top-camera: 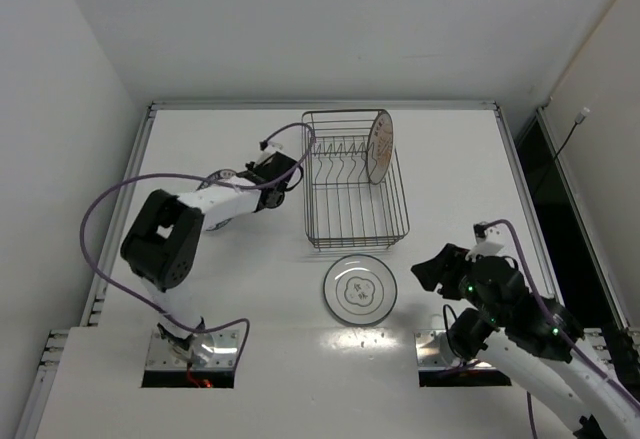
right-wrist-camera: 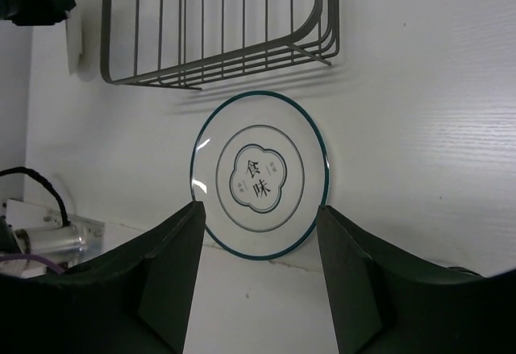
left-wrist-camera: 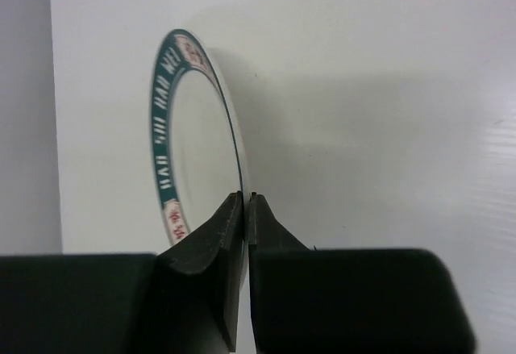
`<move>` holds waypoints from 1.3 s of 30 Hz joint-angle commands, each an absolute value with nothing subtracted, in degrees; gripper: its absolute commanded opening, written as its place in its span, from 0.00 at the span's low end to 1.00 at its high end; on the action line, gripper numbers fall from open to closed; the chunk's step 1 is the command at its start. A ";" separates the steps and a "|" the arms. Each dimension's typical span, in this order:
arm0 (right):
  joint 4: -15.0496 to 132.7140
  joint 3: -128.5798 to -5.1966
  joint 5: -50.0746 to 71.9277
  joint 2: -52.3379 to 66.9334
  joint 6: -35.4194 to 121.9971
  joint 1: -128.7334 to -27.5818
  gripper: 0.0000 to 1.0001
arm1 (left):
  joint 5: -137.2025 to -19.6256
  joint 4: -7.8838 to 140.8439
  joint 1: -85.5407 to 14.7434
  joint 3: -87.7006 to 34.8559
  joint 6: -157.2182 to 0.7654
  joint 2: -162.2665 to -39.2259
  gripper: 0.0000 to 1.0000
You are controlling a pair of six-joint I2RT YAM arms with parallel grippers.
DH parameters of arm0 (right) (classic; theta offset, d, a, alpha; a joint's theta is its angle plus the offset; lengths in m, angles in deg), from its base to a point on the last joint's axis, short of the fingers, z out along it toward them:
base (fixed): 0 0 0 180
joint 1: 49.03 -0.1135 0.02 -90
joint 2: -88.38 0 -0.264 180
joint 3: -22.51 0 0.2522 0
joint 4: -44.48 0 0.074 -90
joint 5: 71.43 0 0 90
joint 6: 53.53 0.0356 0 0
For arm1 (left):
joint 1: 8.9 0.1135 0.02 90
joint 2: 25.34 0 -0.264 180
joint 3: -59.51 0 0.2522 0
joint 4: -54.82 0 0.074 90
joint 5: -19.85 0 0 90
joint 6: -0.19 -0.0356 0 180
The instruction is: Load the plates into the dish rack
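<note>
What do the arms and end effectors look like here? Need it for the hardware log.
Left arm and right arm: white links, chunky black joint housings, a purple cable looping along each. Green lights glow on the right arm's joints. Left end effector: black tapered fingers. Right end effector: broad, dark, flat fingers.

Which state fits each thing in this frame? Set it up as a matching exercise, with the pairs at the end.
Things
1. plate with broad teal band
2. plate with centre motif
3. plate with reddish markings
4. right jaws

States
a. open, holding nothing
b. standing upright in the dish rack
c. rim pinched by the left jaws
d. lying flat on the table, in front of the rack

Pairs: 1-c, 2-d, 3-b, 4-a
</note>
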State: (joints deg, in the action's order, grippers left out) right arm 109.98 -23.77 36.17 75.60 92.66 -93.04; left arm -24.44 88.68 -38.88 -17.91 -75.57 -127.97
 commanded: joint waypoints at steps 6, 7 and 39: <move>111.42 -24.92 35.89 75.64 95.01 -92.89 0.53 | -28.32 88.89 -41.76 -18.42 -69.25 -110.17 0.00; 110.63 -24.92 35.36 74.33 94.31 -92.89 0.51 | -27.71 88.89 -41.77 -18.41 -69.24 -107.63 0.00; 110.44 -19.91 35.35 78.79 96.06 -92.89 0.45 | -67.08 19.98 -49.77 -18.85 -40.50 -119.55 0.00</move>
